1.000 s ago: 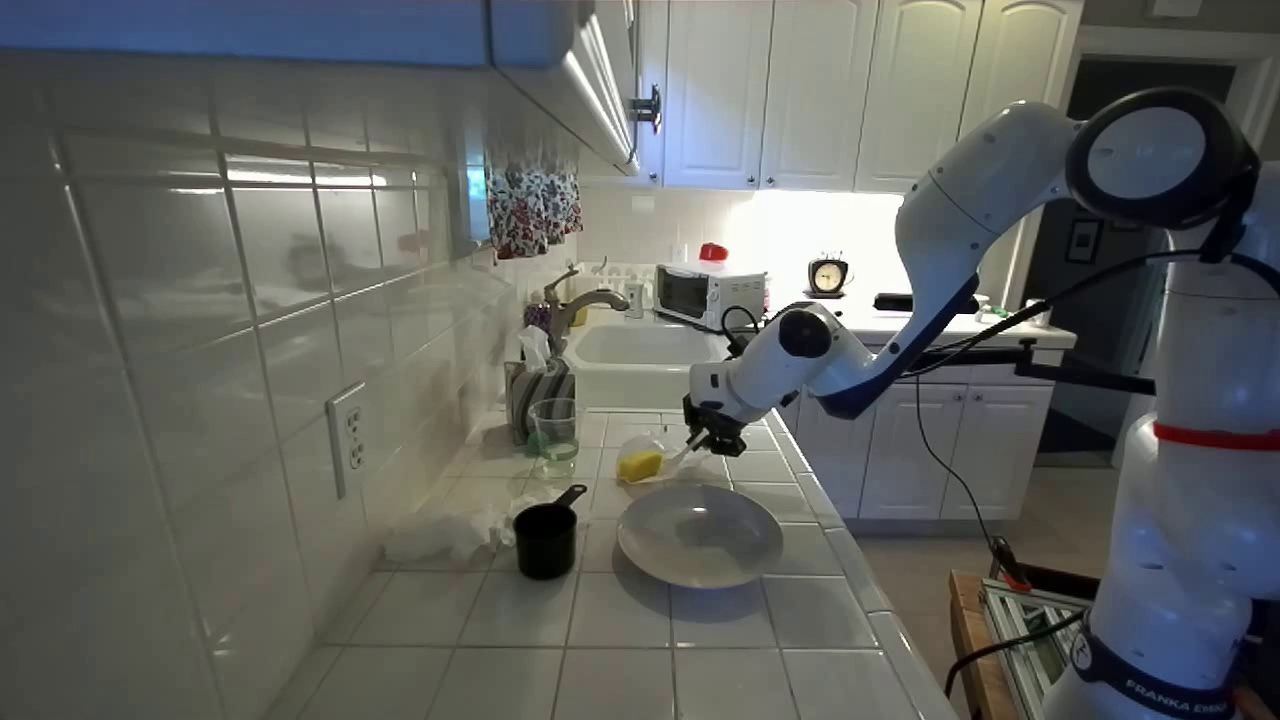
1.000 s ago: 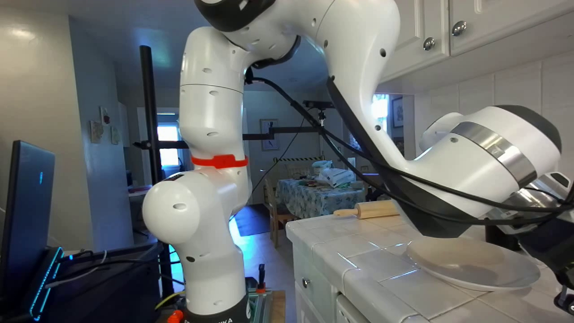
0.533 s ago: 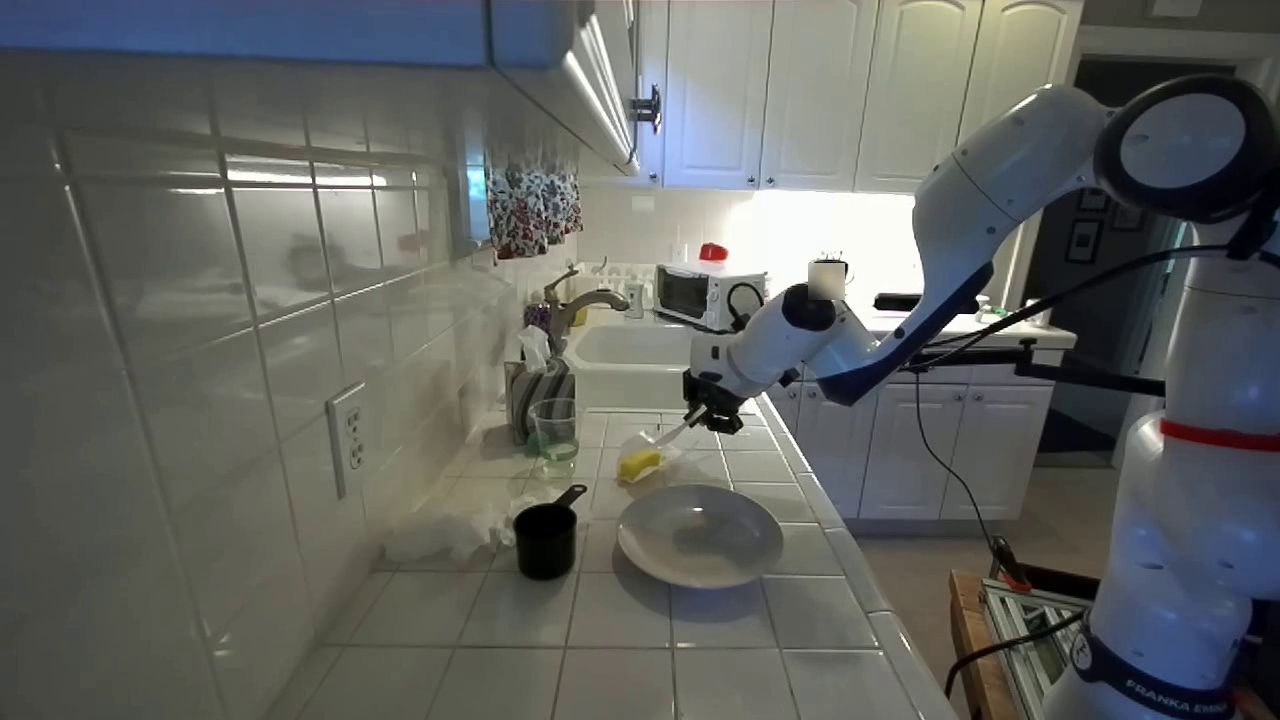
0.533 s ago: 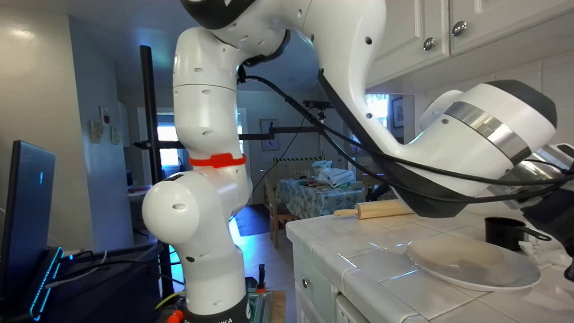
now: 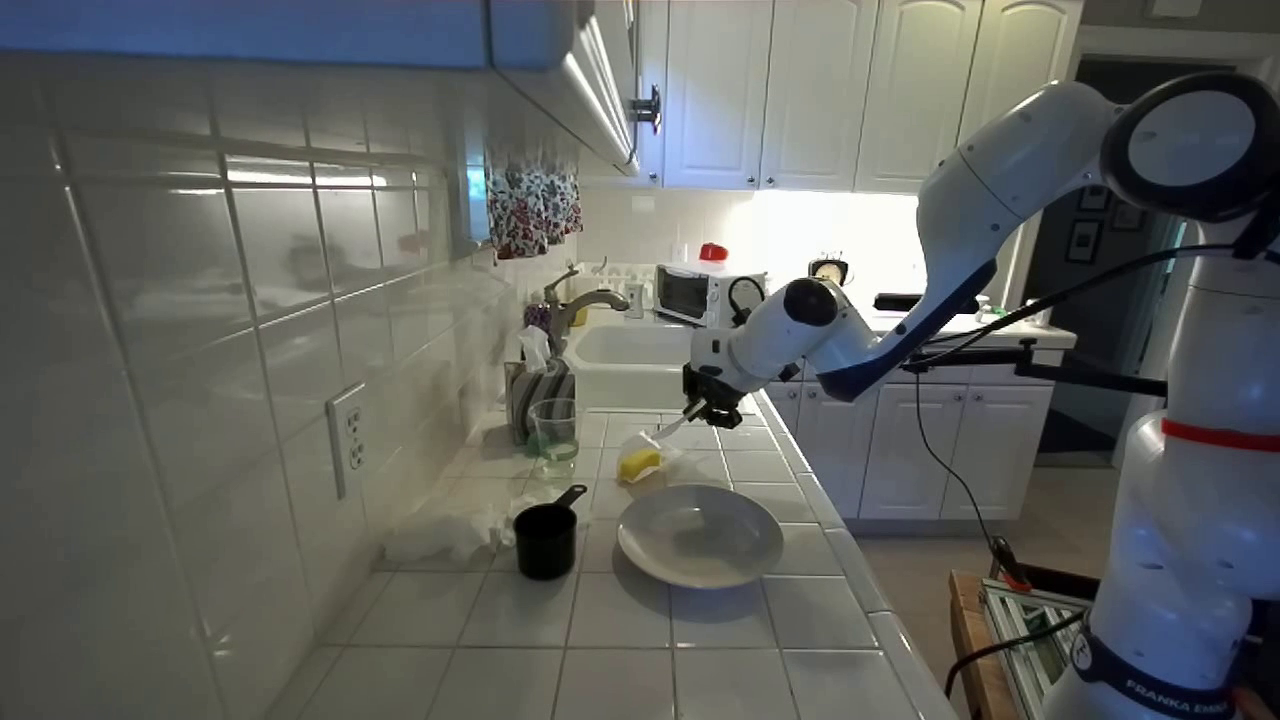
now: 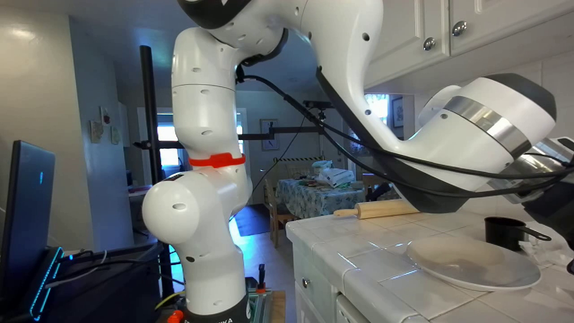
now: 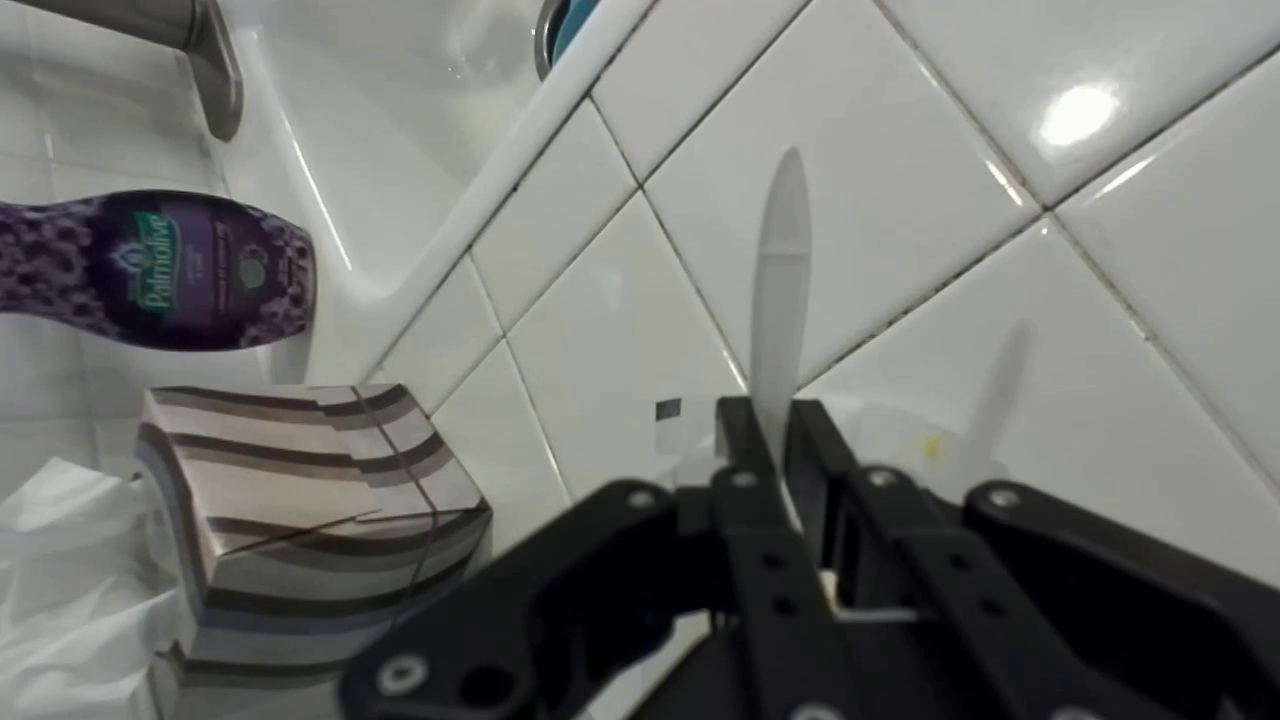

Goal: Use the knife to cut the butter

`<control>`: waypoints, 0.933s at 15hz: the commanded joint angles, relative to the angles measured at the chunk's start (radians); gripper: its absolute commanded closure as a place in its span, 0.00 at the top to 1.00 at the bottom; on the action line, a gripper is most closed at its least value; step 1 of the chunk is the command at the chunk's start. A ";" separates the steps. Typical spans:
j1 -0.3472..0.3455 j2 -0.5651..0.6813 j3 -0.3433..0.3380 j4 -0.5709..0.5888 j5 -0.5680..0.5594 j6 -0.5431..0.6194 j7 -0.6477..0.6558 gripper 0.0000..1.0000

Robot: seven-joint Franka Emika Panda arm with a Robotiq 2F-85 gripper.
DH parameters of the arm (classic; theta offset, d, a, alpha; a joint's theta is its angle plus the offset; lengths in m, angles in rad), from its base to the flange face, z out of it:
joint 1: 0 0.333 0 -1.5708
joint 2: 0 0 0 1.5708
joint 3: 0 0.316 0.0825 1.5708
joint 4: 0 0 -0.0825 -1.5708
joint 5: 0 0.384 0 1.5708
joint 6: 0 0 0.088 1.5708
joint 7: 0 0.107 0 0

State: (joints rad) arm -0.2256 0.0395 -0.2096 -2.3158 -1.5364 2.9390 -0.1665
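The butter point(image 5: 638, 464), a small yellow block, lies on a whitish wrapper on the tiled counter, just behind the round plate. My gripper point(image 5: 704, 410) is above and to the right of it, shut on the white plastic knife point(image 5: 678, 424). The blade slants down to the left, its tip over the butter and seemingly clear of it. In the wrist view the knife point(image 7: 783, 270) sticks out from between the fingertips of the gripper point(image 7: 769, 408), its shadow falling apart from it on the tiles. There a yellow smear point(image 7: 932, 447) shows on the wrapper; my fingers hide most of the rest.
A white plate point(image 5: 700, 540) and a black cup point(image 5: 545, 540) stand nearer the camera, with crumpled plastic point(image 5: 440, 538) by the wall. Beyond are a clear cup point(image 5: 555, 437), a striped tissue box point(image 7: 320, 520), a soap bottle point(image 7: 200, 270) and the sink point(image 5: 640, 350).
My gripper has risen, lifting the knife from low beside the butter to above it. The arm has drawn up slightly, uncovering the black cup in an exterior view. The butter stays on its wrapper.
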 commanded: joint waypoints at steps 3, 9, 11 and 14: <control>-0.005 0.047 -0.004 0.034 0.014 0.010 -0.038 0.03; -0.003 0.090 -0.001 0.055 0.017 0.006 -0.041 0.03; -0.003 0.098 0.000 0.058 0.018 0.007 -0.042 0.03; -0.003 0.100 0.000 0.061 0.023 0.010 -0.047 0.03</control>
State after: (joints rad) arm -0.2255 0.1175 -0.2095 -2.2778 -1.5364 2.9387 -0.1665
